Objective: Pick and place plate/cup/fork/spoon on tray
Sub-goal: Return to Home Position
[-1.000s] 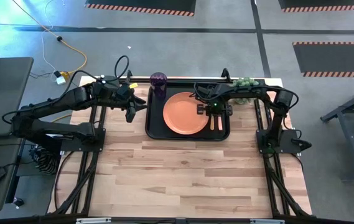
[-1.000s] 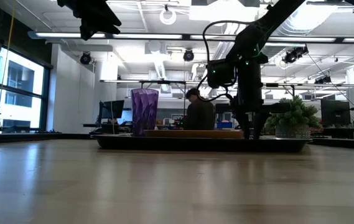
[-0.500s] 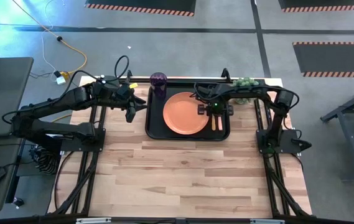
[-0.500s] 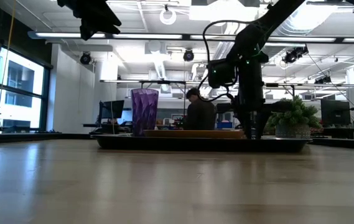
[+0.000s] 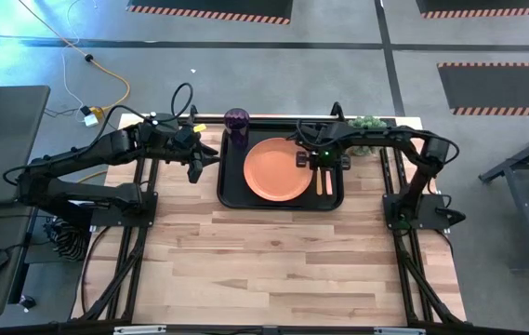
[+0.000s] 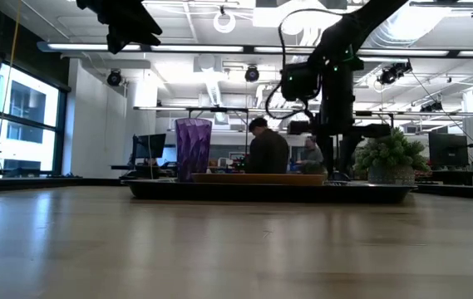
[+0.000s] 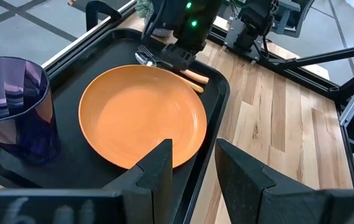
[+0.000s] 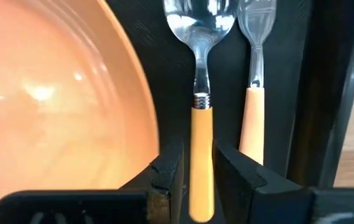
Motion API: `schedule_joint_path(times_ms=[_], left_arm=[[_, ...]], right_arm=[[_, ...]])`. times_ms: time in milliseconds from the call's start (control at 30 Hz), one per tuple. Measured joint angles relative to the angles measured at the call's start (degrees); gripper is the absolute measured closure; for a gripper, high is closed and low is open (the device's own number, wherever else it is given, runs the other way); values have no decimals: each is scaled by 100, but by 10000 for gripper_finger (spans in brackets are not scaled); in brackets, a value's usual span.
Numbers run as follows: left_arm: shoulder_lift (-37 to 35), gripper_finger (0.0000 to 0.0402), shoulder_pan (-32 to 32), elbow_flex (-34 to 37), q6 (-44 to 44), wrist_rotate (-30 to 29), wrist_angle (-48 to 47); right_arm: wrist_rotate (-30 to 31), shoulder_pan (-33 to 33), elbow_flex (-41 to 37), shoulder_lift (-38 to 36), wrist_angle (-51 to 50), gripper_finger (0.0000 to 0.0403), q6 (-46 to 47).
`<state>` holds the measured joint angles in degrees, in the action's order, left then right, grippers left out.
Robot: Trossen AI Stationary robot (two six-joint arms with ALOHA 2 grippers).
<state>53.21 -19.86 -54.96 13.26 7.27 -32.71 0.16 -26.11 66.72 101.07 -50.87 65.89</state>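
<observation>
From above, your right gripper (image 5: 321, 160) hangs over the black tray (image 5: 231, 194) beside the orange plate (image 5: 276, 169). Your left gripper (image 5: 196, 169) waits just off the tray.

Low view: the purple cup (image 6: 193, 148) stands upright on the tray.

Left wrist: fingers parted, empty.

Right wrist: fingers slightly parted, holding nothing. The spoon (image 8: 201, 93) and fork (image 8: 255, 74) lie side by side on the tray.

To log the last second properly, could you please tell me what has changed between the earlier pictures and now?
The right gripper has risen a little from the tray, open, leaving the spoon lying beside the fork. The plate, cup and tray have not shifted. The left gripper stays open, left of the tray.
</observation>
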Motion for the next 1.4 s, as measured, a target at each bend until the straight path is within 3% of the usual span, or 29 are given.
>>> schedule_joint_path(times_ms=[333,500,700,867,967,1200,1400], left_arm=[[-631,291,0,4,-292,22,188],[-1292,291,2,4,-462,28,148],[-2126,291,7,131,-766,144,-29],[-3035,291,9,847,-669,142,206],[-3540,291,9,1447,-376,201,671],[-4214,291,9,2720,2,525,2155],[-4529,291,9,3583,213,623,2932]], right_arm=[[446,352,0,-1177,529,327,55],[1109,903,0,-1855,1660,327,-429],[1925,1763,0,-2213,3508,327,-1806],[2130,2362,6,-2164,4980,327,-2884],[2102,2569,6,-2158,5275,327,-3312],[2088,2805,6,-2178,5288,327,-2560],[2088,2947,6,-2178,5527,327,-2539]])
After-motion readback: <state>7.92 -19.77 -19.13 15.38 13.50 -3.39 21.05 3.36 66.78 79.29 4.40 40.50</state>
